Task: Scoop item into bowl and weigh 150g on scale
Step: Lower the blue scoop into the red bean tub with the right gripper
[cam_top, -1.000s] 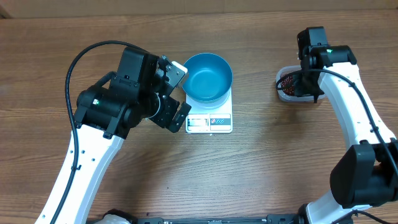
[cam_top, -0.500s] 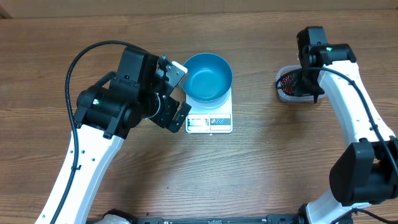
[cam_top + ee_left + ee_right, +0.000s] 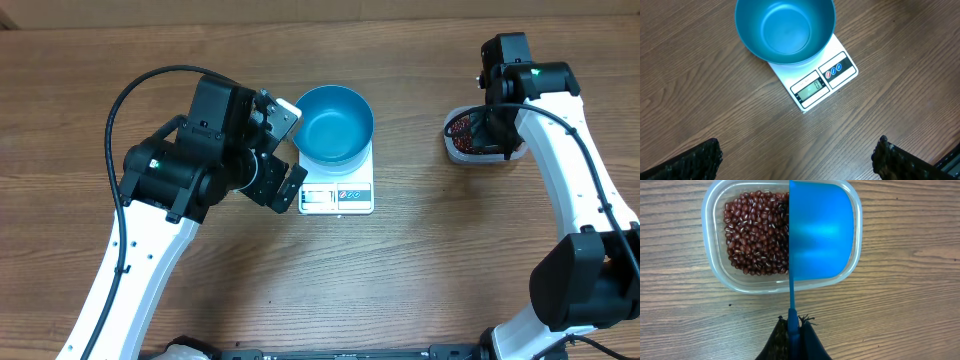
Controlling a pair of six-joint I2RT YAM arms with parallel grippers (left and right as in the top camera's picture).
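The blue bowl [image 3: 335, 123] stands empty on the white scale [image 3: 337, 197]; the left wrist view shows the bowl [image 3: 785, 30] over the scale's [image 3: 822, 82] back part, display uncovered. My left gripper [image 3: 292, 150] hovers just left of the scale, open, with only bare wood between its fingertips [image 3: 797, 150]. At the right, red-brown beans [image 3: 755, 235] fill a clear tub [image 3: 463, 131]. My right gripper [image 3: 794, 325] is shut on the thin handle of a blue scoop [image 3: 820, 230]. The scoop sits over the tub's right half and hides what lies under it.
The clear tub's base rests on the wooden table [image 3: 420, 270]. The left arm's black body [image 3: 200, 160] and its cable loom over the table's left side. The right arm [image 3: 570, 180] runs along the right edge.
The right arm's wrist has shifted slightly toward the far edge above the tub. The left arm, bowl and scale have not moved.
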